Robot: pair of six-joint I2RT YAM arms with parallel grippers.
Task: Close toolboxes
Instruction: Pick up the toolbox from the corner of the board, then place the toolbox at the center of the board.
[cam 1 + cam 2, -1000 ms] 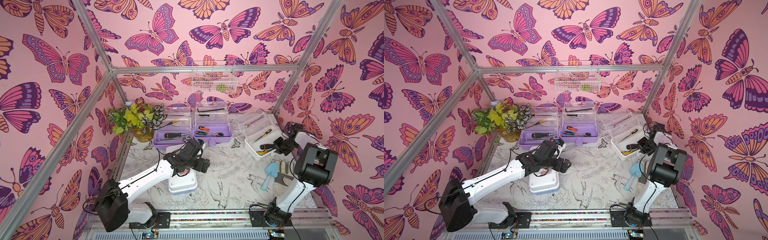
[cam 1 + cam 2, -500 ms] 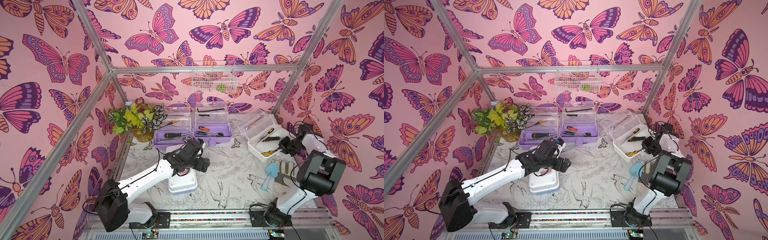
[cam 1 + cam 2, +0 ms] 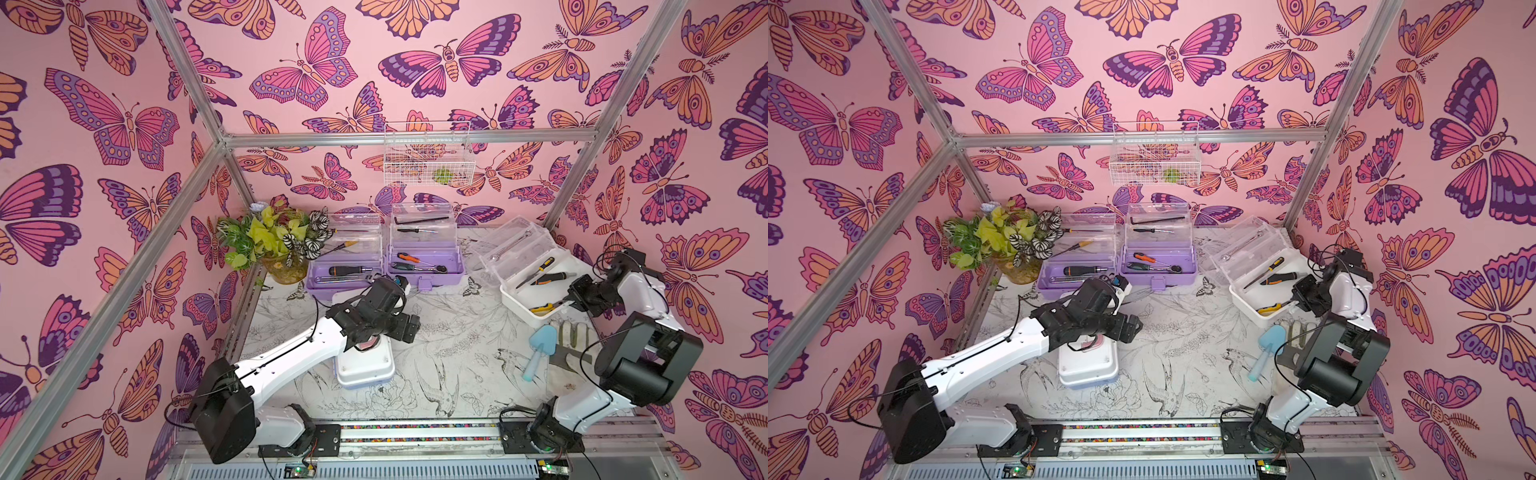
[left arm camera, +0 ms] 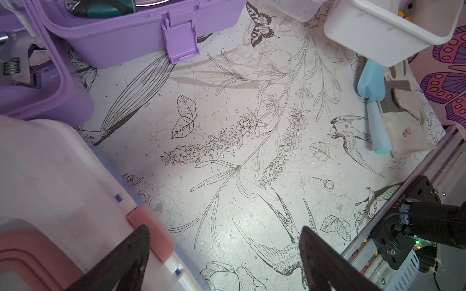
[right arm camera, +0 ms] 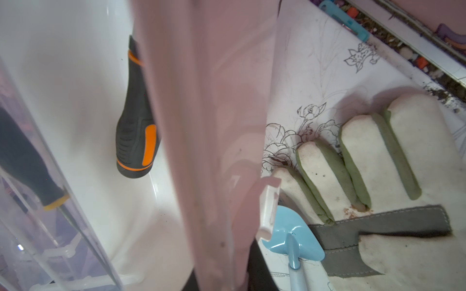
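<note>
1. Left gripper (image 4: 224, 229): jaws spread wide, only bare table between them; holds nothing.
2. Light-blue toolbox (image 3: 365, 368): right beside the left jaws, partly beneath one finger; white lid down, pink latch (image 4: 151, 233) just at that fingertip. Judged closed; latch snapped home or not, cannot tell.
3. Right gripper (image 3: 573, 294): jaws nearly together, pinched on the side wall of the white toolbox (image 3: 517, 305); seen in the right wrist view as a wall running straight down between the fingers.
4. White toolbox, continued: clear lid (image 3: 513, 249) thrown back on the side away from the right jaws; screwdrivers (image 3: 555, 276) and pliers (image 3: 540, 308) lying inside. Not yet closed.
5. First lilac toolbox (image 3: 345, 279): well apart from both pairs of jaws, nearer the left pair; clear lid raised. Open.
6. Second lilac toolbox (image 3: 424, 270): just beside the first, likewise clear of all jaws; lid upright, front latch (image 4: 180, 40) hanging loose. Open.
7. Tally, as a judgement: one of four closed, three left; white one probably next, being held in the right jaws.
8. Not of the task: blue trowel (image 3: 540, 349) and glove (image 3: 575, 338) near the right jaws; potted plant (image 3: 274, 243) and wire basket (image 3: 428, 153) far from both.
</note>
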